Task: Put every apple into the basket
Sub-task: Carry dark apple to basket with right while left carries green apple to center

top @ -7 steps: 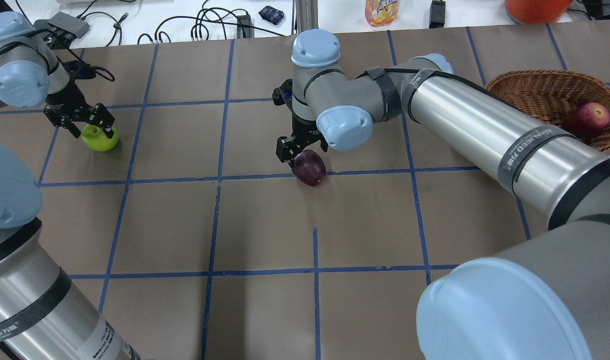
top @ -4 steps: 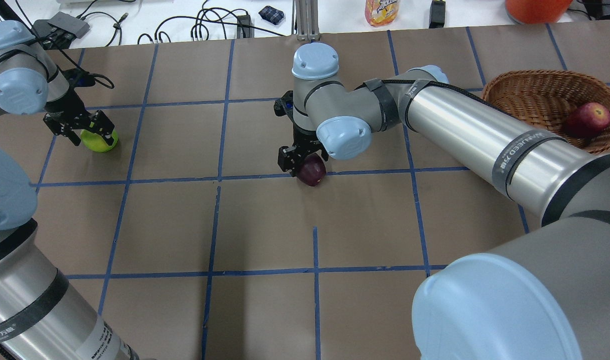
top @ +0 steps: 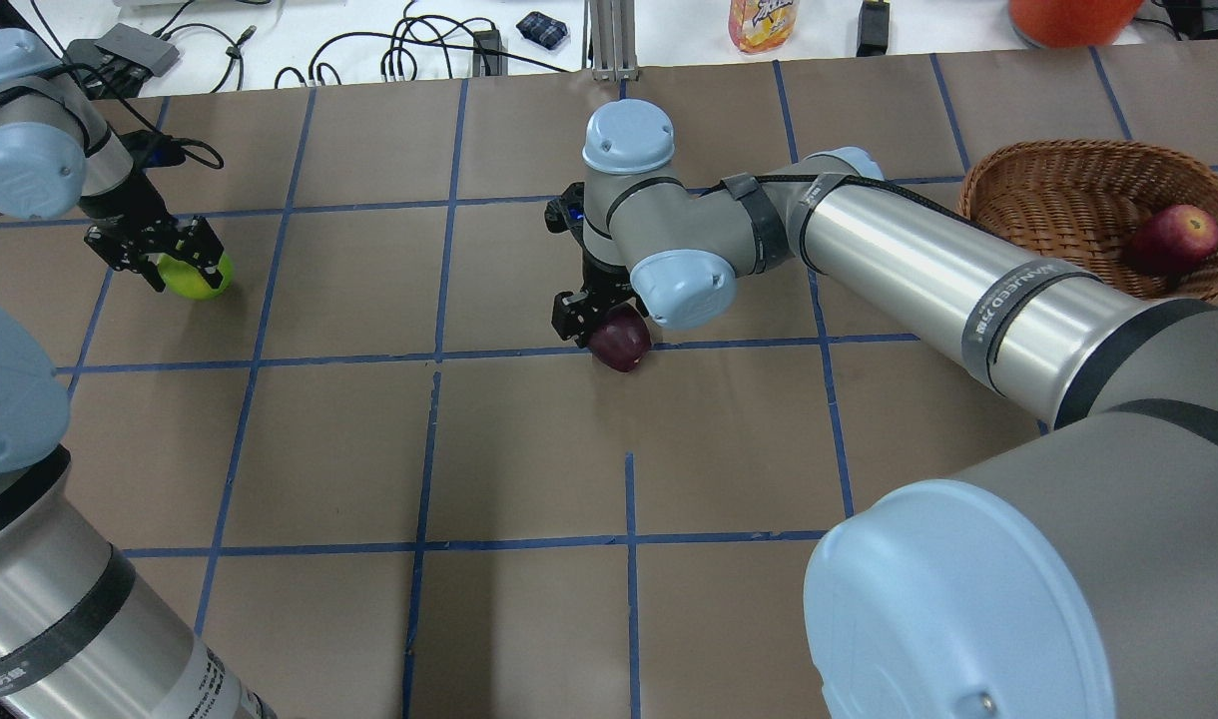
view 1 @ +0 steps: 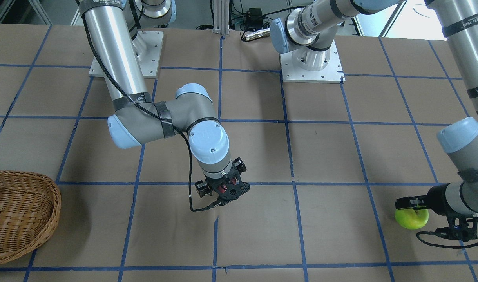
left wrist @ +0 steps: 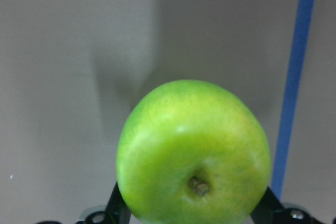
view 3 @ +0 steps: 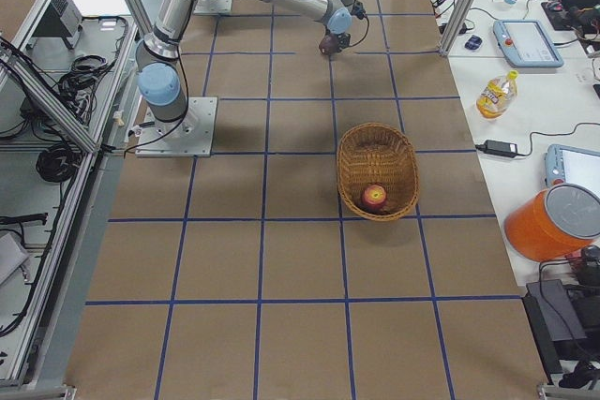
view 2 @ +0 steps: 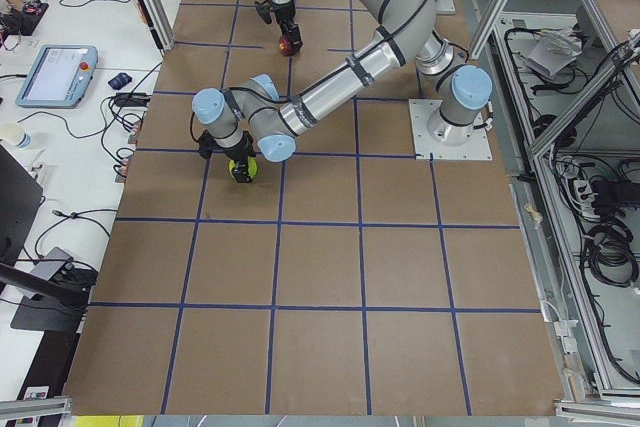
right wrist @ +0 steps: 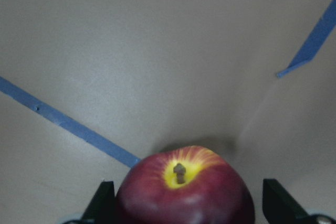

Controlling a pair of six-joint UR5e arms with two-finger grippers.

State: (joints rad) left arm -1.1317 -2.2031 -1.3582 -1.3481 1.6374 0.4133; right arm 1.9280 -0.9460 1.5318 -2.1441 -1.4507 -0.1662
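The lime green apple (top: 204, 279) sits on the table at far left. My left gripper (top: 170, 262) is shut on the green apple, whose sides touch the fingers in the left wrist view (left wrist: 194, 156). The dark maroon apple (top: 623, 346) sits on a blue tape line mid-table. My right gripper (top: 607, 328) is down around it and open, with small gaps beside the apple in the right wrist view (right wrist: 184, 192). The red apple (top: 1176, 238) lies in the wicker basket (top: 1058, 180) at far right.
Beyond the table's far edge are a juice bottle (top: 762, 22), an orange bucket (top: 1068, 15) and cables (top: 409, 50). My right arm's forearm (top: 928, 270) stretches between the basket and the maroon apple.
My left gripper has closed on the green apple. My right gripper has sunk a little lower over the maroon apple. Both apples stay in place.
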